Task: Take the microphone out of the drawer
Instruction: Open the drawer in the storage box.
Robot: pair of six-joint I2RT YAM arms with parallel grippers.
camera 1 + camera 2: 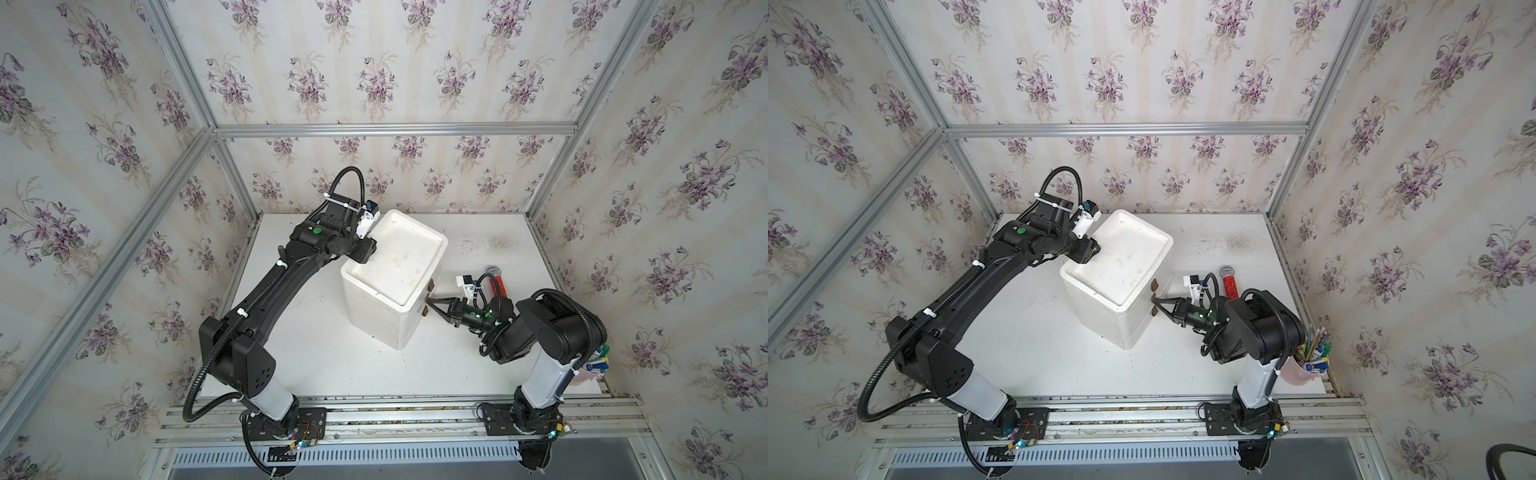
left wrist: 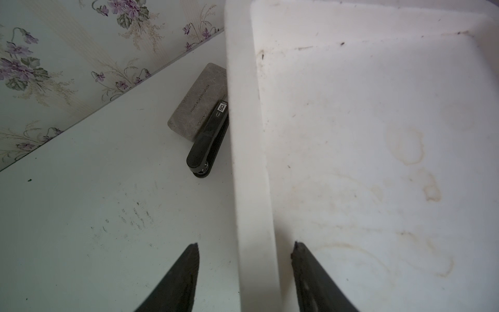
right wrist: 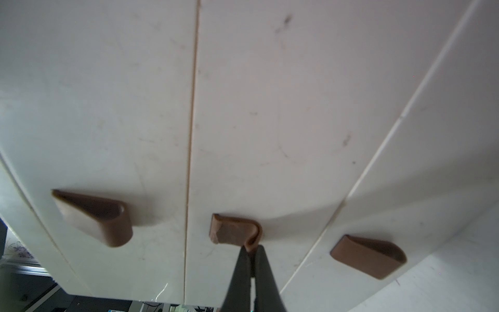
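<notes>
A white drawer unit point(image 1: 395, 266) point(image 1: 1121, 257) stands mid-table, its three drawer fronts point(image 3: 270, 108) all flush and closed. My right gripper point(image 3: 251, 250) point(image 1: 430, 300) point(image 1: 1154, 300) is shut on the brown handle point(image 3: 232, 229) of the middle drawer, pinching its loop. On the table to the right of the unit, behind my right arm, lies a red glitter microphone point(image 1: 1229, 282) point(image 1: 496, 278) with a silver head. My left gripper point(image 2: 245, 244) point(image 1: 365, 253) point(image 1: 1090, 251) is open, its fingers straddling the raised rim point(image 2: 248, 162) of the unit's top, one on each side.
A black stapler point(image 2: 208, 140) and a grey block point(image 2: 199, 100) lie on the table beside the unit's far side. A pink cup of pens point(image 1: 1308, 365) point(image 1: 594, 370) stands at the right front edge. Two more brown handles point(image 3: 94, 216) point(image 3: 370, 256) flank the gripped one.
</notes>
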